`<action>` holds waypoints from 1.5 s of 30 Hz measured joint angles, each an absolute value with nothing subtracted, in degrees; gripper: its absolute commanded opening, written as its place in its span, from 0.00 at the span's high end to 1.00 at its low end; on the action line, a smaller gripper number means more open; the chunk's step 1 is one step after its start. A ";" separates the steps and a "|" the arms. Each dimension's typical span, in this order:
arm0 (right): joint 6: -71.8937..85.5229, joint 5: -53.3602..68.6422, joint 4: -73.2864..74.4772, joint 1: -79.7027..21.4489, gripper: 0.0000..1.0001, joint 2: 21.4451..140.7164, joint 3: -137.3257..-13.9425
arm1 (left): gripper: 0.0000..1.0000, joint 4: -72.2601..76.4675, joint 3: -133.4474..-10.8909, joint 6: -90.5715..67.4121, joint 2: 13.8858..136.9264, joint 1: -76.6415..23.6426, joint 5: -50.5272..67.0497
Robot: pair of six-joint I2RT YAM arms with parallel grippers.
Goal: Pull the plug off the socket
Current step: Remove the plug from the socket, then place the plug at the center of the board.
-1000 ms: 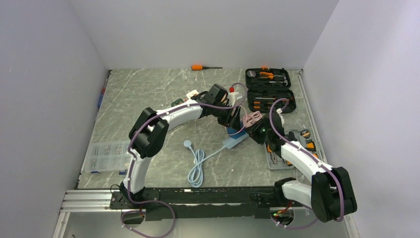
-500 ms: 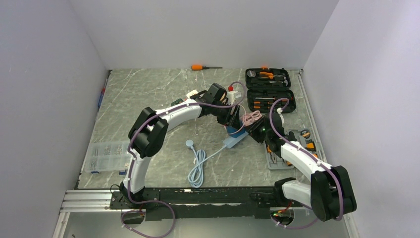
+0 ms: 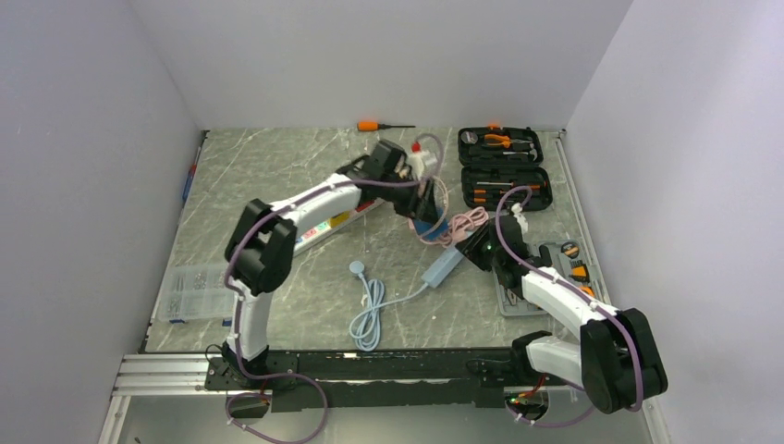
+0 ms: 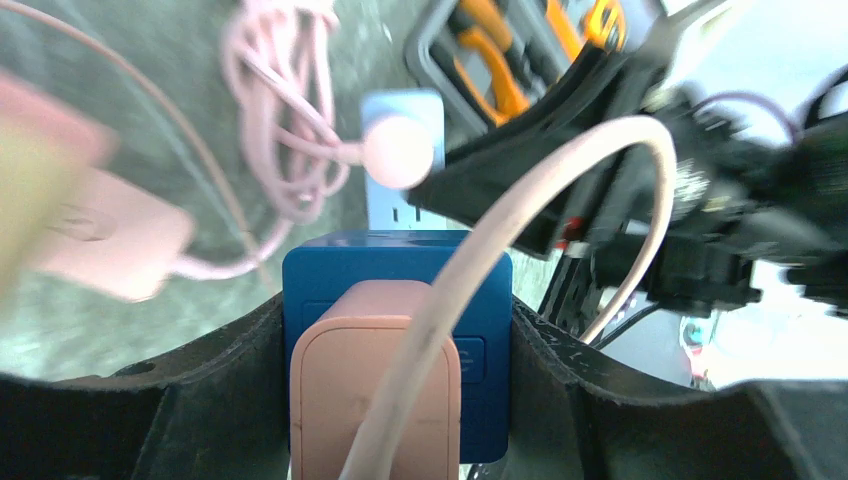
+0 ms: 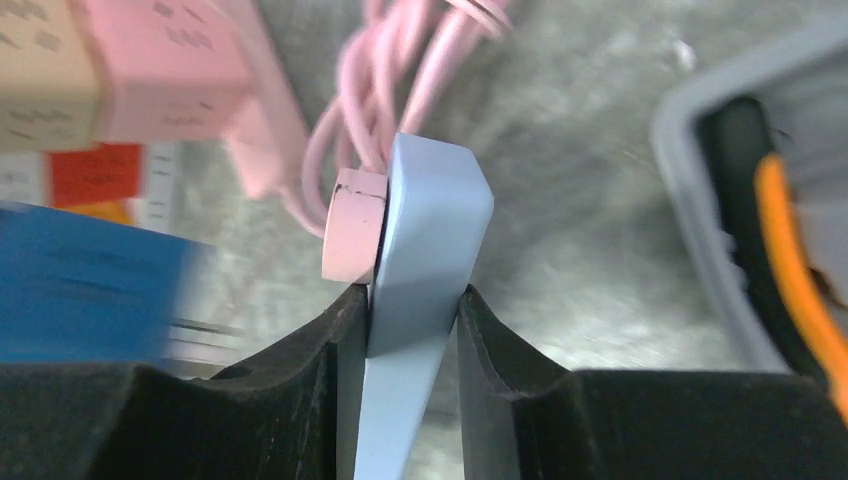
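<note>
Right gripper (image 5: 405,300): jaws clamped on the edges of the pale blue power strip (image 5: 430,200), pinning it low over the worktop (image 3: 277,176), right of centre. A round pink plug (image 5: 355,225) sits in the strip's face beside the jaws.

Left gripper (image 4: 395,330), farther back and left of the strip: jaws closed on the sides of the blue plug (image 4: 400,260), with a pink charger (image 4: 360,380) seated in its back and a pink lead running off it.

From above, the blue plug hangs apart from the strip, up and to the far left of it. Judged pulled free; the pull itself looks done. What may be left is setting the plug down and letting go of both pieces.

Containers:
- Near left: clear organiser box (image 3: 199,289), divided, holding small hardware too fine to name.
- Near right: grey tray (image 3: 510,298), orange-and-black hand tools in it, partly hidden by the right arm.
- Far right: black tool case (image 3: 501,166), lying open in two halves; orange-handled pliers in the far half, a row of orange-trimmed tools in the near half.
</note>
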State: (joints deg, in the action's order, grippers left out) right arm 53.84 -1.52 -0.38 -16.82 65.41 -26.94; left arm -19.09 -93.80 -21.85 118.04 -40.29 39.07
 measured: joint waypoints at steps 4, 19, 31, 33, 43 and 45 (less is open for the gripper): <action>51.40 -3.03 1.67 -17.04 1.00 65.23 -24.97 | 1.00 -18.83 -93.80 -20.62 111.09 -33.63 40.23; 47.13 -2.92 3.38 -17.30 1.00 62.35 -24.97 | 1.00 -24.80 -75.68 1.83 98.21 -31.09 36.10; 42.72 -0.95 8.80 -17.28 1.00 57.12 -24.99 | 0.95 -24.77 -64.03 19.00 97.19 -33.91 22.52; 42.11 -0.34 9.28 -17.28 1.00 56.90 -25.04 | 0.93 -23.40 -62.74 20.34 96.03 -34.65 21.26; 38.17 0.49 13.80 -17.17 1.00 59.02 -29.67 | 0.76 -21.89 -61.56 23.55 94.59 -36.05 14.87; 37.36 0.47 14.35 -17.17 1.00 60.05 -30.68 | 0.72 -22.59 -60.18 24.56 94.08 -35.77 12.51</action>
State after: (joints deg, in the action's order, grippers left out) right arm 37.36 0.47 14.35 -17.17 60.05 -30.68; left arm -22.59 -60.18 24.56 94.08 -35.77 12.51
